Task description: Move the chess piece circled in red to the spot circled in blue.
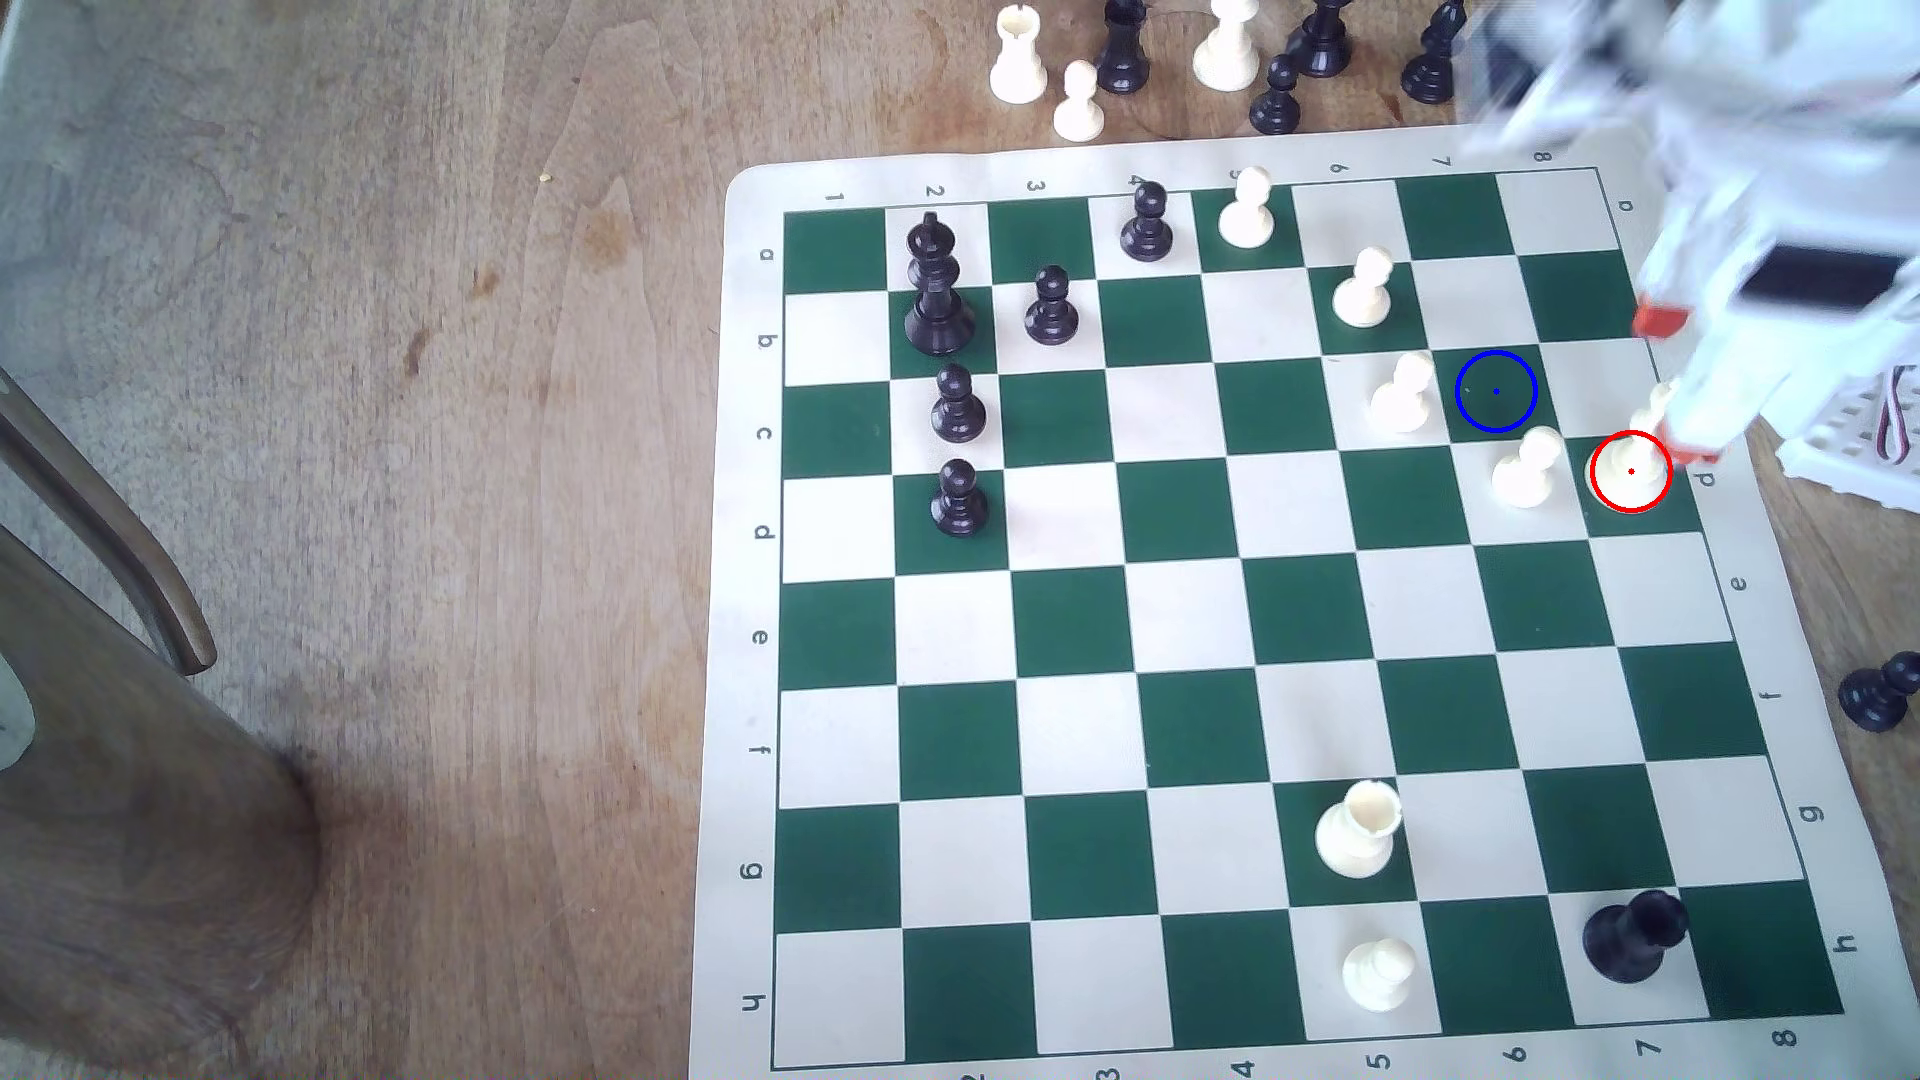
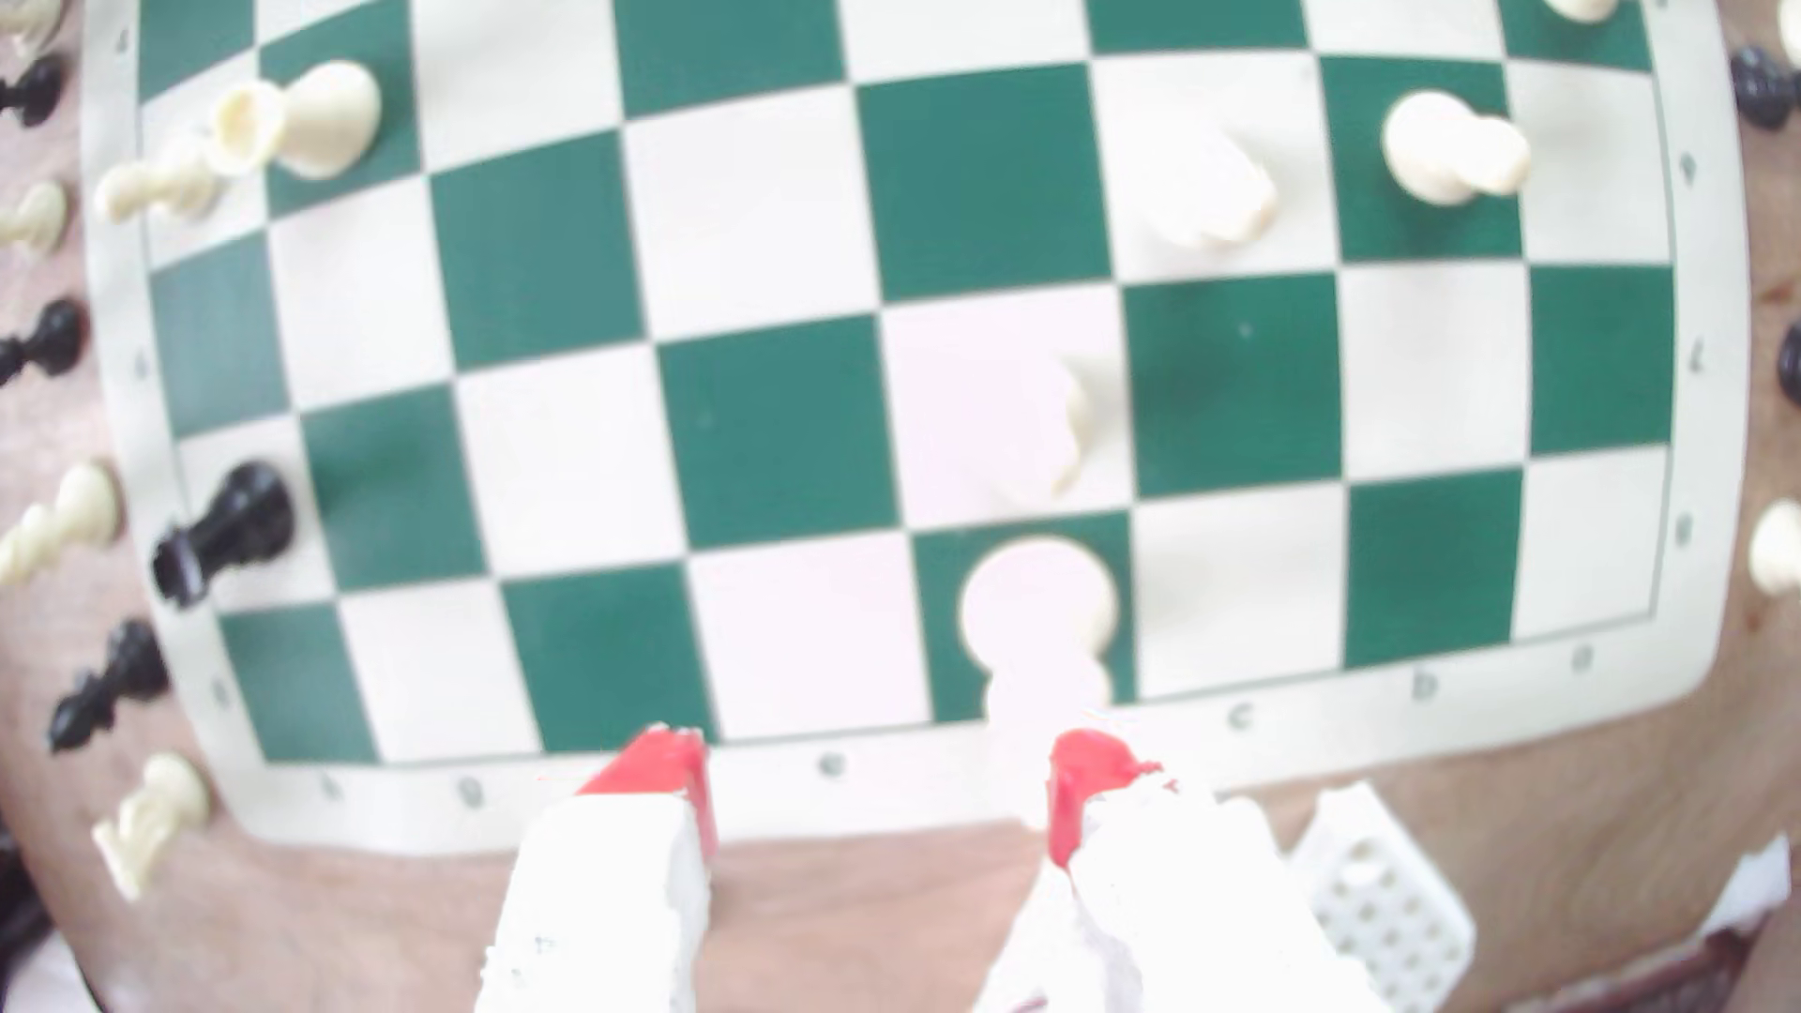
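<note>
The tall cream-white chess piece (image 1: 1631,470) stands inside the red ring on a green square at the board's edge, on the exterior view's right. In the wrist view the chess piece (image 2: 1038,604) has its wide round base showing and its top leans toward the camera. The blue-ringed green spot (image 1: 1496,390) is bare, one square diagonally away. My gripper (image 1: 1678,386) is blurred and hangs over the piece, open. In the wrist view my gripper (image 2: 872,769) has its red fingertips (image 2: 653,769) spread wide, and the piece's top is just ahead of the other fingertip, not between them.
White pawns (image 1: 1403,393) (image 1: 1527,467) flank the blue-ringed square, with another (image 1: 1363,289) behind. Black pieces (image 1: 938,286) stand on the board's far left. A white cup-topped piece (image 1: 1359,829) and a black piece (image 1: 1633,935) sit near the front. A white perforated block (image 1: 1849,447) lies off the board.
</note>
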